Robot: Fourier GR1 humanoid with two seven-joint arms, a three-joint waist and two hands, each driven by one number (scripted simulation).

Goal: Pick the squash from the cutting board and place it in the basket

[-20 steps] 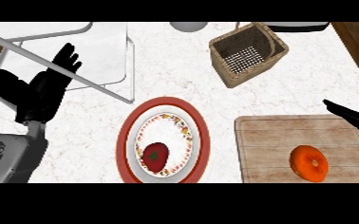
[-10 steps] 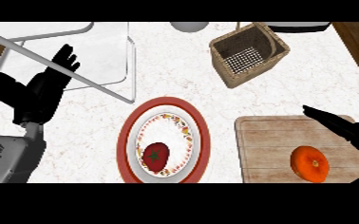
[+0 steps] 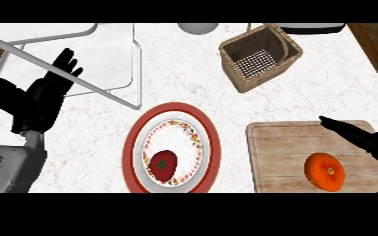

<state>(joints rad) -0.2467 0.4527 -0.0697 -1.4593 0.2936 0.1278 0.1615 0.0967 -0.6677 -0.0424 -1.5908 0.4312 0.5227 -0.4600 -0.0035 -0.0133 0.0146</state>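
Looking down on the counter, we found the squash (image 3: 325,171), a round orange fruit with a small dark stem scar on top, lying on the wooden cutting board (image 3: 284,150) at about four o'clock in the view, untouched and toward the board's near right part. Our right hand (image 3: 353,136) came in from the right edge at three o'clock, fingers straight and open, hovering over the board's upper right corner, just beyond the squash and apart from it. Our left hand (image 3: 49,90) rested open at nine o'clock, fingers up, beside a pale tray (image 3: 111,55). The woven basket (image 3: 277,42) stood at one o'clock, tilted, its mouth open, well apart from the board. A red-rimmed plate (image 3: 136,145) at six o'clock held a dark red fruit (image 3: 163,162). We judged the squash to be stiff, smooth-skinned and fairly dense, likely to roll or slip if pinched near its top; so we reckoned the best hold was around its widest girth, fingers on one side and thumb opposite, before lifting it toward the basket.
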